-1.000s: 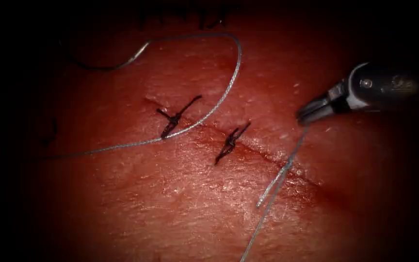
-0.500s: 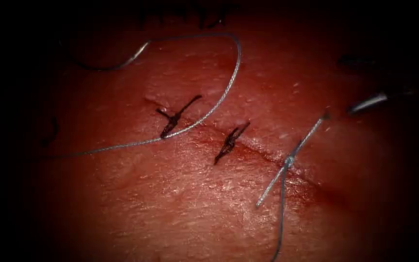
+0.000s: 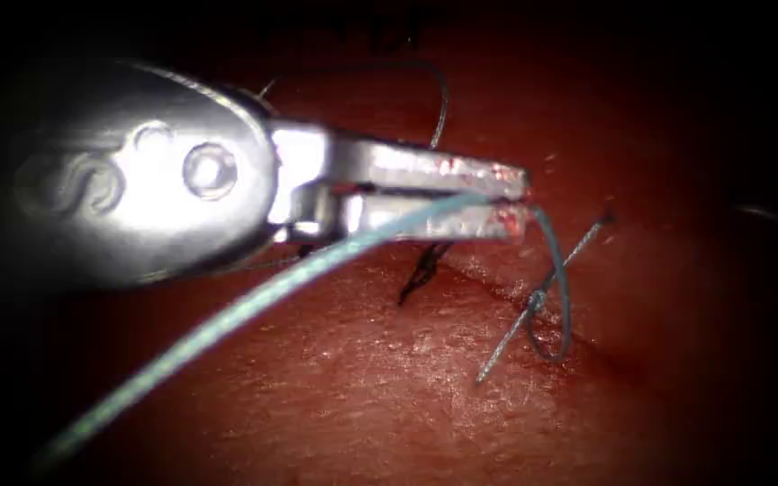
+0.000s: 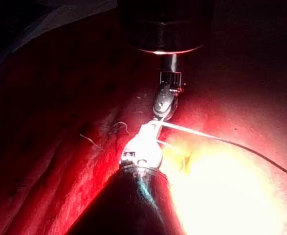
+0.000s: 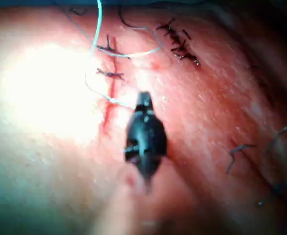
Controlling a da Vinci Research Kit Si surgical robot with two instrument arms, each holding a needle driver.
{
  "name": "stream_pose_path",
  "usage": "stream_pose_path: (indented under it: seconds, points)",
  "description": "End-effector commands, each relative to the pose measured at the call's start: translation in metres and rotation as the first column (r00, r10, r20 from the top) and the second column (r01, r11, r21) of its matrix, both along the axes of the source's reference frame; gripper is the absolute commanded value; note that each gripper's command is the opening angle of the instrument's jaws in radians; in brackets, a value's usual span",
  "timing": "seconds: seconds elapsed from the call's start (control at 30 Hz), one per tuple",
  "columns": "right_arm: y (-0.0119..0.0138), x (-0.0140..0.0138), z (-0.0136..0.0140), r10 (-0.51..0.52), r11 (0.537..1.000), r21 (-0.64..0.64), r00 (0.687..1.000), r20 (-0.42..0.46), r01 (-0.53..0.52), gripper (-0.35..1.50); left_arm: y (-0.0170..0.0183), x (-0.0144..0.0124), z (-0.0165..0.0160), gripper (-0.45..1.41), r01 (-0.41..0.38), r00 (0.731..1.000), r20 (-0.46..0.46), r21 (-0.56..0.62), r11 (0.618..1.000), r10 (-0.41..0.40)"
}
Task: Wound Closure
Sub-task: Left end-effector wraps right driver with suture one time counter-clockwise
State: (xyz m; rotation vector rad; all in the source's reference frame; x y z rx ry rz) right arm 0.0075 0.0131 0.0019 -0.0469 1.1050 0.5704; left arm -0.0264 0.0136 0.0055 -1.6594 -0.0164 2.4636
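Blue thread point(image 3: 227, 319) runs through left end effector point(image 3: 520, 200).

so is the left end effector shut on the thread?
Shut on it: in the endoscope view the left end effector has its jaws together, and the thread emerges from between them.

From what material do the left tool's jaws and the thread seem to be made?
The left tool looks like polished metal: silvery, with bright glare, and its jaws are shut on the thread. The thread looks like a smooth pale blue-grey synthetic strand, perhaps twisted; the fibre cannot be told. It loops to a knot at the cut.
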Motion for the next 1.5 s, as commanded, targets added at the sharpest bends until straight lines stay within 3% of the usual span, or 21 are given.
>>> stream_pose_path:
  seconds: [0.03, 0.23, 0.43, 0.73, 1.27, 1.5]
  points:
    - [-0.0011, 0.0023, 0.0011, 0.009, 1.0, -0.01, 1.0, 0.009, -0.009, -0.35, 0.0005, -0.0008, 0.0007, -0.45, -0.006, 1.0, 0.014, 0.003, 1.0, 0.006]
    - [-0.0014, 0.0057, 0.0032, 0.068, 0.997, -0.045, 0.996, 0.064, -0.066, -0.35, 0.0025, -0.0013, 0.0029, -0.45, -0.032, 0.999, 0.039, 0.005, 0.999, 0.032]
    - [-0.004, 0.0091, 0.0058, 0.036, 0.998, -0.059, 0.998, 0.055, -0.033, -0.35, 0.004, -0.0015, 0.0051, -0.45, -0.042, 0.997, 0.059, 0.01, 0.999, 0.042]
    - [-0.006, 0.0117, 0.0049, 0.012, 0.998, -0.069, 1.0, -0.004, -0.012, -0.35, 0.0037, -0.0043, 0.0111, -0.45, -0.051, 0.996, 0.072, 0.026, 0.998, 0.049]
    - [-0.0075, 0.0122, 0.0019, 0.051, 0.991, -0.118, 0.994, -0.095, -0.062, -0.35, -0.0001, -0.006, 0.0205, -0.45, -0.089, 0.996, -0.001, 0.026, 0.996, 0.089]
    - [-0.0075, 0.0119, 0.002, 0.124, 0.985, -0.112, 0.988, -0.095, -0.134, -0.35, -0.0023, -0.006, 0.0211, -0.45, -0.109, 0.994, 0.012, 0.04, 0.993, 0.108]
